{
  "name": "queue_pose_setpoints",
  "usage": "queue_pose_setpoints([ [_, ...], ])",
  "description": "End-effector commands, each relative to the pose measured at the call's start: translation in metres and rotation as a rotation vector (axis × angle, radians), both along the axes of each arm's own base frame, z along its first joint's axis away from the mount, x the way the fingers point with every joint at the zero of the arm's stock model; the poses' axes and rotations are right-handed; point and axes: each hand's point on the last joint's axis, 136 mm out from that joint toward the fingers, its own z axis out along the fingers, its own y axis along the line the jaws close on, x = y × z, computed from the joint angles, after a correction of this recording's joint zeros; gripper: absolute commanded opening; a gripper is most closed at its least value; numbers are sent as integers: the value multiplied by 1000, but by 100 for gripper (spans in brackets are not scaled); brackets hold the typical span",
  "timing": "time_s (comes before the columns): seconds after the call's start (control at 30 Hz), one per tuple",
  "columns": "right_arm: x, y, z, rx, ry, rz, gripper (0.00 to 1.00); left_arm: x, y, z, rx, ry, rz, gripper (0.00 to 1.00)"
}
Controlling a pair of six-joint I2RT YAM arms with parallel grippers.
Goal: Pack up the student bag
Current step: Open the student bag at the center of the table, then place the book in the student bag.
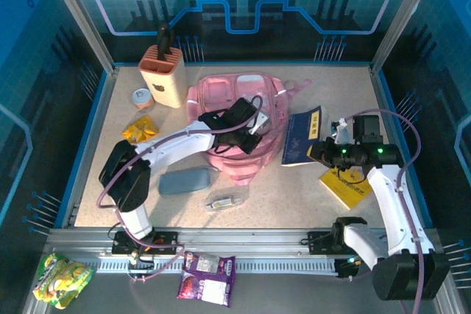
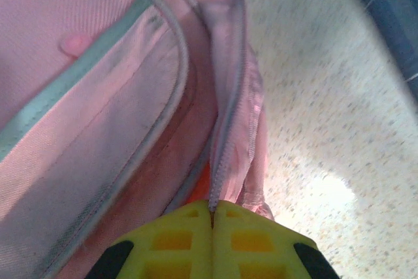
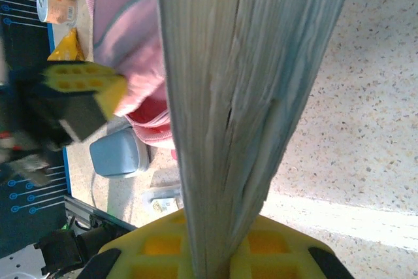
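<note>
Your left claw [image 2: 212, 217] is pinched tight on the zipper edge of the student bag [image 2: 98, 129]. The bag's pink body spreads ahead of the fingertips and off to their left. Your right claw [image 3: 212, 253] is clamped on a book [image 3: 241, 83], which stands straight out between its fingers. From that claw, the bag lies ahead and to the left, with a grey-blue pencil case [image 3: 117, 155] farther off on the same side.

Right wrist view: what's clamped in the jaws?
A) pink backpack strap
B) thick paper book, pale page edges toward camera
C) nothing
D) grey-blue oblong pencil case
B: the thick paper book rises, pale page edges showing, from between the yellow jaws of the right gripper; the pink fabric backpack sits behind it at left.
</note>
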Motion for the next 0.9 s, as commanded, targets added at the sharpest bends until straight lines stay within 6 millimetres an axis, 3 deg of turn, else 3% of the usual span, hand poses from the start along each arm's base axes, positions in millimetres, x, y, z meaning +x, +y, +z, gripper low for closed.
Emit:
queue_pose_setpoints([
  [0.0,-16,2,-9,24,45,17,0,10,-5,68,-75,-174,-17,0],
  [0.23,-22,24,-16,89,57,93,0,23,-8,120,-110,-290,-10,0],
  [0.4,-9,60,-15,148,29,182,0,31,-14,153,-182,-347,18,0],
  [0.67,46,113,-17,235,-74,217,1,30,-13,186,-245,-415,25,0],
  [0.87,88,137,-39,223,-91,186,6,30,-8,199,-269,-439,55,0],
])
